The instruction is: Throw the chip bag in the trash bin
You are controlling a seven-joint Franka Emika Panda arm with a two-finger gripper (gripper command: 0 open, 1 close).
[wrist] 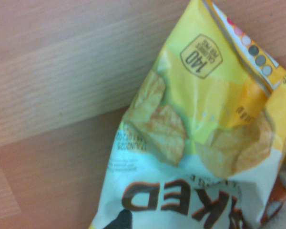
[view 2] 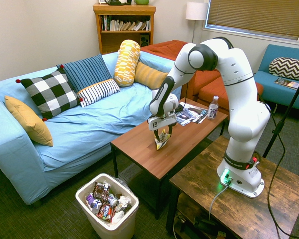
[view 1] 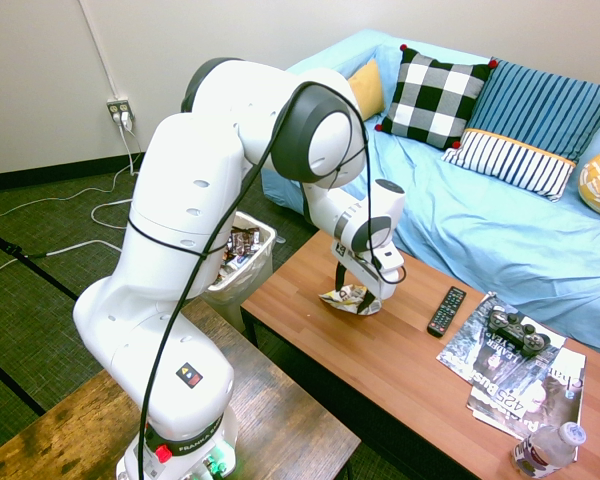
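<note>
sofa (view 2: 89, 124) in light blue cover is sitting behind the coffee table (view 2: 144, 149); cushions are lining its back; white arm is reaching over the table from the darker wooden stand beside it, gripper pointing almost straight down;
trash bin (view 2: 107, 221) is standing on the carpet off the table's near-left corner in the second exterior view; white, rectangular, clear liner; wrappers are piling up inside it;
magazines (view 1: 510, 375) are lying at the table's far end, game controller (view 1: 517, 330) resting on top; water bottle (view 1: 548, 450) is standing at the corner by them; remote (view 1: 446, 310) is lying between magazines and bag;
gripper (view 1: 355, 297) is hanging right over the chip bag (view 1: 345, 298), fingers spread wide on either side of it; contact with the foil cannot be made out;
chip bag is sitting mid-table toward the bin-side end, about midway between the sofa-side edge and the edge facing the arm; crumpled; wrist view (wrist: 195, 143) is showing yellow top with chip photos, pale white-blue lower part, dark brown lettering "KED", a "140" calorie badge.
</note>
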